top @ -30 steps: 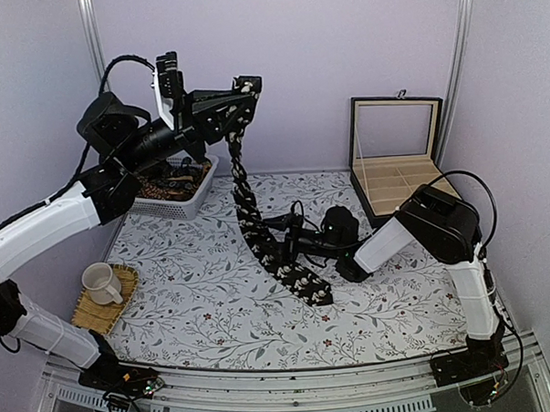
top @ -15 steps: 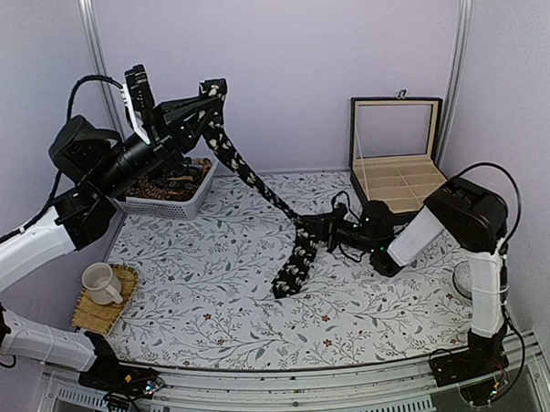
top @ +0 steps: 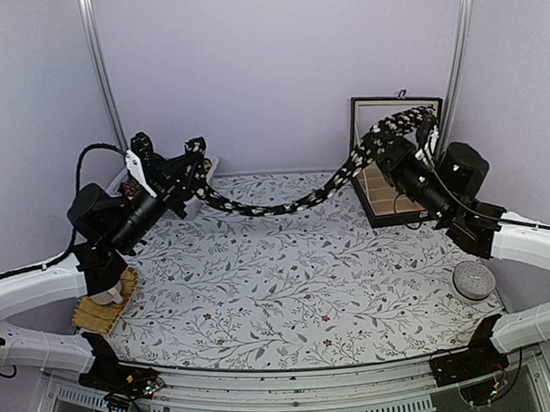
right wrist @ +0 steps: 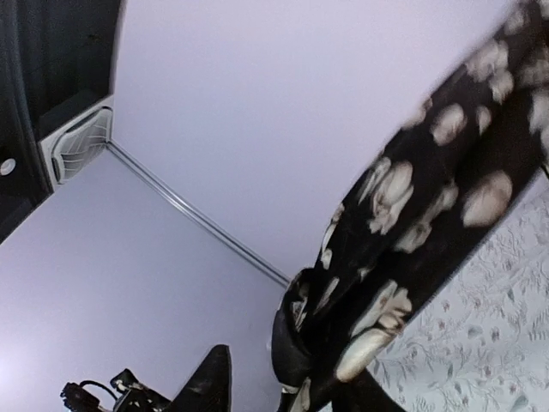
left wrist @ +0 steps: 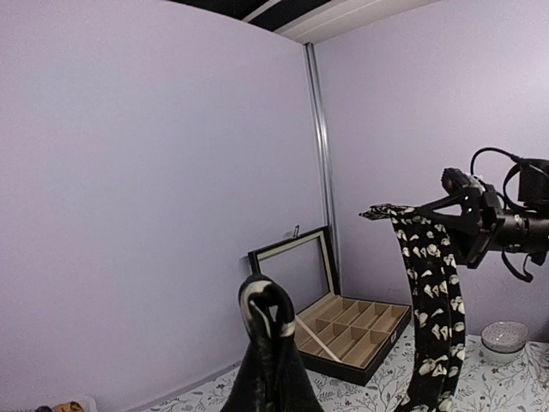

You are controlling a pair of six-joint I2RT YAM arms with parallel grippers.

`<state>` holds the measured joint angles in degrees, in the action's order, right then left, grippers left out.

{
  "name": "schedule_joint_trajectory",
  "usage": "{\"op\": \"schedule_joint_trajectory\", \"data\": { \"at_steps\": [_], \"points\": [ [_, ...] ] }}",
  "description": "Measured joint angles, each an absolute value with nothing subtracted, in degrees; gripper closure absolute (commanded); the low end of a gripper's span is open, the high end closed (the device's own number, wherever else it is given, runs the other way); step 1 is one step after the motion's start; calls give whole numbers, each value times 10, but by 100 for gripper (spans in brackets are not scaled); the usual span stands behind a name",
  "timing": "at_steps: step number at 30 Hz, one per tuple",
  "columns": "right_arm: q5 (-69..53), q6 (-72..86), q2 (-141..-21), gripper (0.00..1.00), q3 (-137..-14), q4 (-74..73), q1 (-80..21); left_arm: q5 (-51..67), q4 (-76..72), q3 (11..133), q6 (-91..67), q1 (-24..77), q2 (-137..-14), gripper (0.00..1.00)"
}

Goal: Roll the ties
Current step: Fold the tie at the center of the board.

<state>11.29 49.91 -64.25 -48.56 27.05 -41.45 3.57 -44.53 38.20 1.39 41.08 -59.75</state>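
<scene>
Hanging airborne now: tie | left hand clamped on it | right hand likewise

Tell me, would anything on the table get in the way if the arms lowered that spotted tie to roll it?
Nothing visible would. The tie sags in mid-air, held up at both ends, and the flowered table under it is bare. The open box sits off to the far right, beside that stretch.
</scene>
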Motion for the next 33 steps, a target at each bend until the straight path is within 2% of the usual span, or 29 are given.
{"op": "schedule_joint_trajectory", "data": {
  "at_steps": [3,7,9,15,21,25,27,29,33],
  "points": [
    [103,513,-660,37,-409,227,-411,-9,-447,338,0,411,-597,100],
    [50,573,-694,31,-272,120,-413,-79,-428,281,-8,410,-587,100],
    [32,595,-694,29,-249,70,-419,-112,-419,253,-7,410,-574,100],
    [28,591,-673,22,-322,-18,-443,-178,-429,190,-3,402,-558,100],
    [55,507,-634,15,-432,-35,-443,-192,-446,176,0,383,-560,100],
    [57,433,-712,15,-520,-46,-442,-194,-449,176,-4,368,-560,100],
    [46,410,-756,20,-537,-46,-435,-197,-449,176,-6,362,-560,100],
    [21,397,-799,30,-536,-45,-422,-200,-449,176,-7,359,-561,100],
    [-40,392,-882,31,-519,-28,-370,-203,-449,176,-11,353,-563,100]
  ]
}}
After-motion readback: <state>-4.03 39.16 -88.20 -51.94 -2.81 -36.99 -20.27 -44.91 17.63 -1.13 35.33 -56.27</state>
